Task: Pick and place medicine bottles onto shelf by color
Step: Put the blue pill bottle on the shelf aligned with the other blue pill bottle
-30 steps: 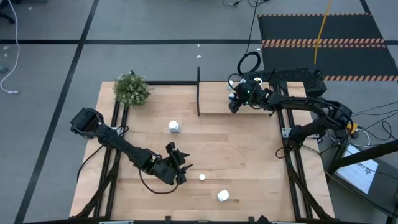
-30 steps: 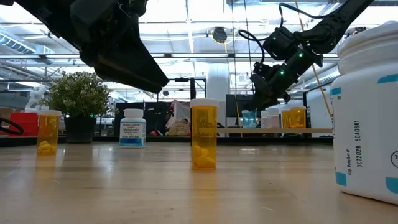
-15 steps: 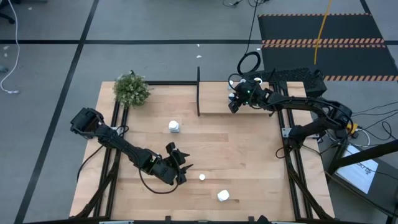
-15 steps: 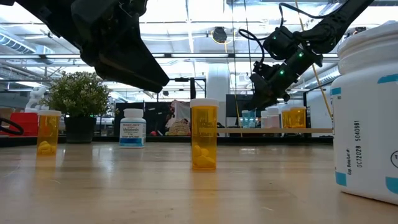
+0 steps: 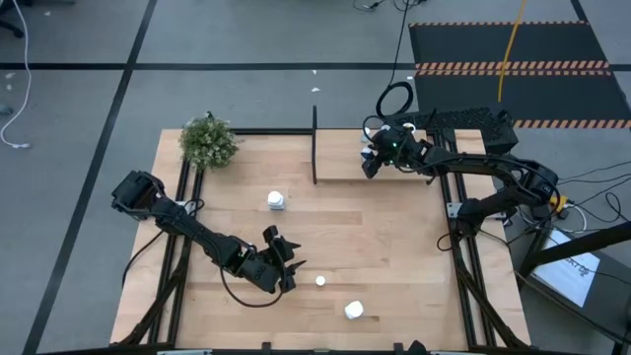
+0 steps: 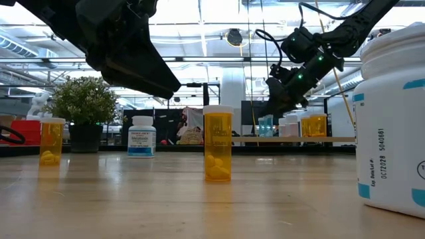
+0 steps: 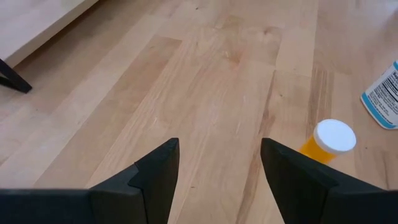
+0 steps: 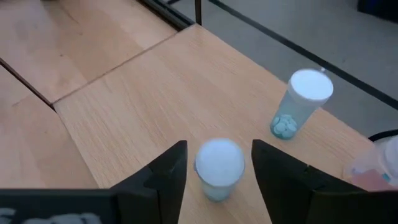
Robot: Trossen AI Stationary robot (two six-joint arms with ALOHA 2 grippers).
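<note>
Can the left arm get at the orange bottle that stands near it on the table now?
Probably yes: the left gripper is open and empty, and only bare table lies between it and the orange bottle.

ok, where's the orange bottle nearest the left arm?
High view: the white-capped orange bottle stands on the tabletop, just right of the left gripper, with a larger white bottle beyond.

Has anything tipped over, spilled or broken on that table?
Nothing stands out. The orange bottle, the white bottle and the pale-blue bottles on the shelf all stand upright, caps on.
</note>
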